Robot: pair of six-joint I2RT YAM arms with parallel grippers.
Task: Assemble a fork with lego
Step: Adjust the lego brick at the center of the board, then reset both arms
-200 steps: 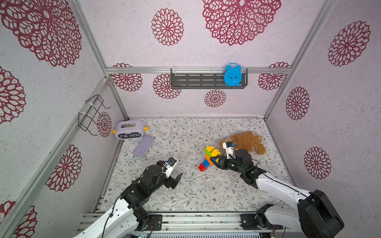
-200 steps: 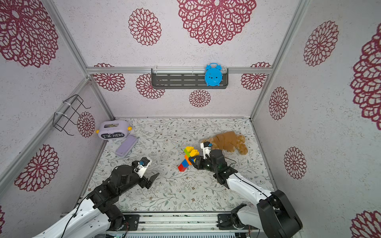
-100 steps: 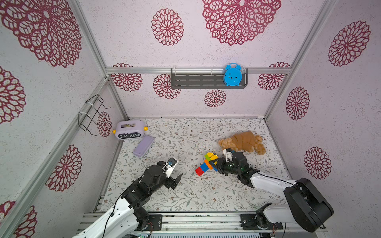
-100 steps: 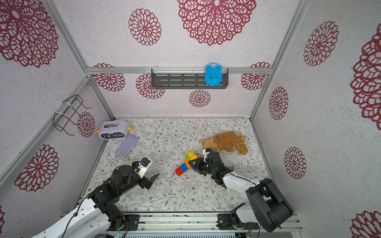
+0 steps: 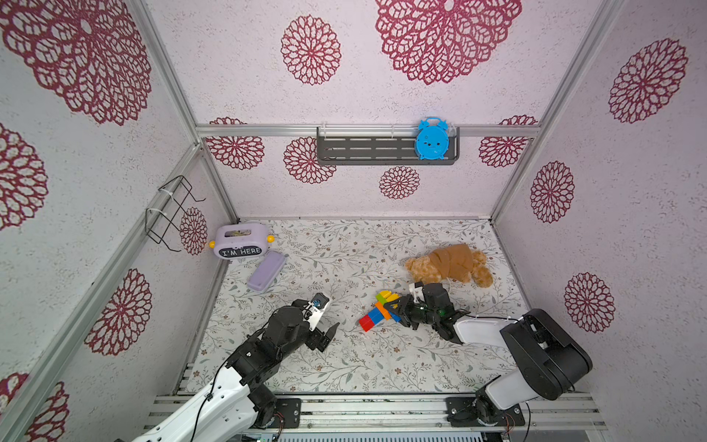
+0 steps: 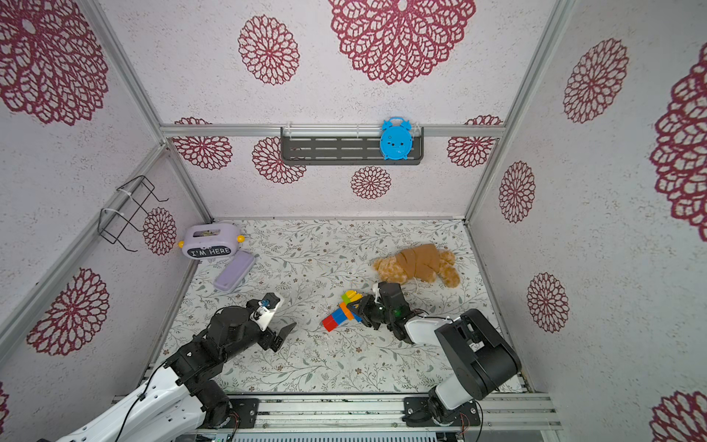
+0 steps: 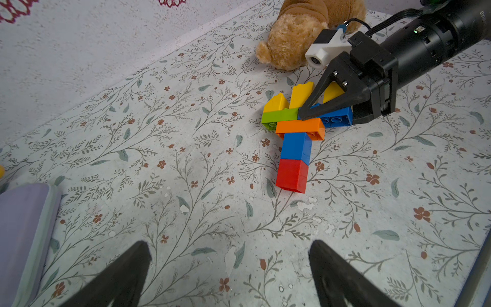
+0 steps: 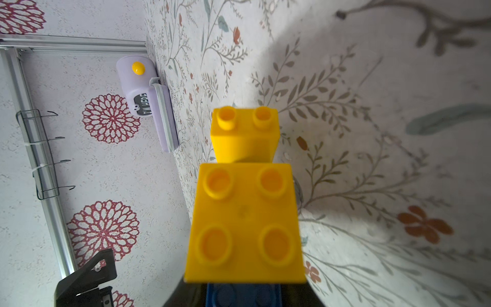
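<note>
While the left gripper [image 5: 329, 333] hovers well above the bench [image 5: 344, 367] with its jaws spread wide and nothing between them, the right gripper [image 7: 303, 113] reaches in low from the robot's right and pinches the fork [image 5: 377, 313] at its crosspiece. The left wrist view shows those jaws pressed together on the blue brick [image 7: 336, 118] at one end of the crosspiece, next to the orange brick [image 7: 300, 127] and the green brick [image 7: 279, 117]. The fork appears to lie flat on the floral bench, near its middle and a little toward the robot's right. Its red-and-blue handle [image 7: 293, 159] points toward the left gripper, well apart from it. Three yellow prongs [image 7: 300, 95] point toward the brown plush bear [image 5: 447, 264], which lies near the fork but not touching it. In the right wrist view the studded yellow bricks fill the centre, with a blue brick just under them. A lilac box [image 5: 241, 241] marked "I'M HERE" stands in the far left corner.
</note>
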